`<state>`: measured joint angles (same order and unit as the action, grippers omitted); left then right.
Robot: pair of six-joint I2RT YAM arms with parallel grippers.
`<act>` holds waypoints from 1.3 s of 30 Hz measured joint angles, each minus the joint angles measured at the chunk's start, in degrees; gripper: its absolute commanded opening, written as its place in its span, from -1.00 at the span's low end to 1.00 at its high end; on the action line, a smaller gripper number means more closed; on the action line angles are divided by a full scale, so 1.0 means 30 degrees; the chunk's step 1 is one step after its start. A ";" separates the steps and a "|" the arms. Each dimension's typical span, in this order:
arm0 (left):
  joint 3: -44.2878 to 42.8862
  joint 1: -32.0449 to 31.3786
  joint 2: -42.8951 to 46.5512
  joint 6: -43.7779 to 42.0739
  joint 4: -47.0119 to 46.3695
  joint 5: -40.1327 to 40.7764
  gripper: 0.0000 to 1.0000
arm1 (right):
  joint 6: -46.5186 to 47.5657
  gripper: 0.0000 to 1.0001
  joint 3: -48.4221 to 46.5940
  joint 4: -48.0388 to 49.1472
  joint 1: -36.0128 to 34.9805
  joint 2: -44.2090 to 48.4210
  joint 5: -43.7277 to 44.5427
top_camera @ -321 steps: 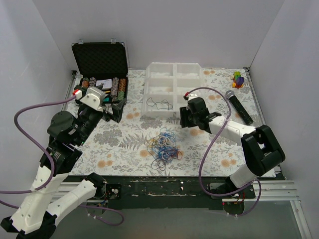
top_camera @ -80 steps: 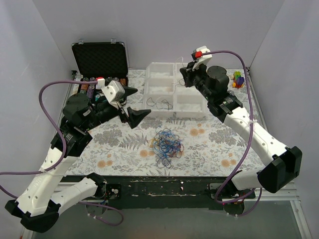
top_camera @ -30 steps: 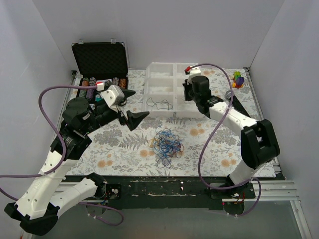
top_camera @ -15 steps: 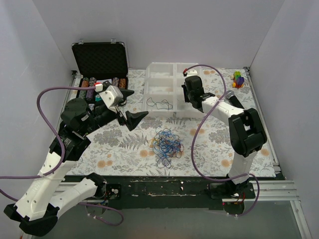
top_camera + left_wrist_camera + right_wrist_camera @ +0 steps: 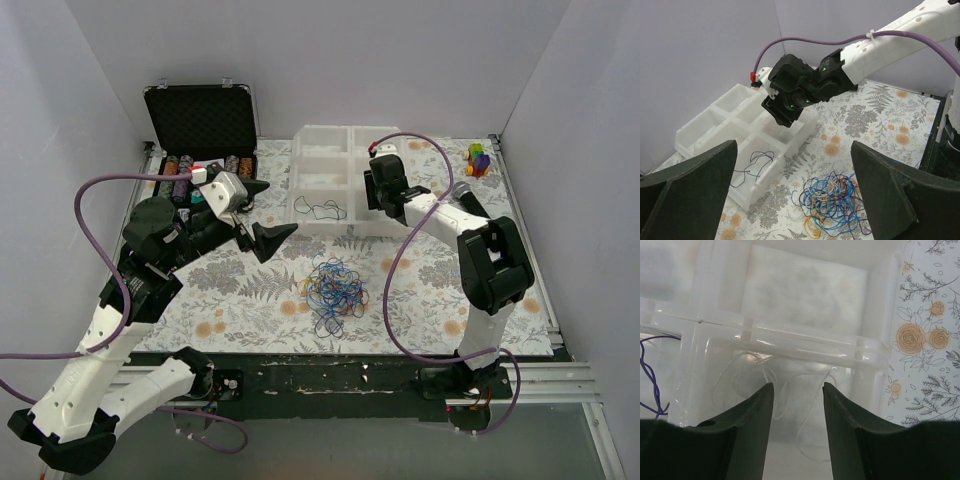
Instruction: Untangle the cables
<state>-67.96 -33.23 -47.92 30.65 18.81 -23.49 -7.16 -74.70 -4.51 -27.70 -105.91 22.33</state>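
The cables [image 5: 335,288] lie as one tangle of blue, orange, yellow, red and black loops on the floral table, near the front middle. They also show in the left wrist view [image 5: 832,200]. My left gripper [image 5: 268,212] is open and empty, held above the table to the left of and behind the tangle [image 5: 793,145]. My right gripper [image 5: 384,203] is open and empty over the front right compartment of the white tray [image 5: 345,232]. A thin white cable [image 5: 805,390] lies in that compartment below the jaws [image 5: 798,385]. A single black cable [image 5: 322,210] lies in the front left compartment.
An open black case [image 5: 200,120] with poker chips stands at the back left. A small coloured toy [image 5: 479,158] sits at the back right. The tray's back compartments [image 5: 805,295] look empty. The right arm [image 5: 880,40] crosses the left wrist view.
The right arm has come down from high above the tray and now holds its open gripper low over the front right compartment. The left gripper has shifted slightly. The tangle has shifted slightly.
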 measured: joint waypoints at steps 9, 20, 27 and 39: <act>0.0415 0.0000 -0.0022 -0.0138 -0.0277 0.0007 0.96 | -0.0073 0.40 0.0481 -0.0903 0.0000 0.2397 -0.0408; 0.0743 0.0000 -0.0342 0.0168 -0.0197 0.0066 0.96 | -0.0066 0.39 0.3803 0.0160 0.0160 0.3978 -0.0707; 0.0743 0.0000 -0.0153 0.0073 0.0364 0.0270 0.97 | -0.0204 0.38 0.4437 0.0758 0.0984 0.3104 -0.1231; 0.0743 0.0000 0.0138 -0.0044 0.0437 0.0568 0.96 | -0.2215 0.25 0.6776 0.2783 0.0933 0.4218 -0.2652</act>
<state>-65.73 -33.23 -47.51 30.52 20.12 -21.78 -13.80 -54.37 3.84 -24.91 -93.25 14.37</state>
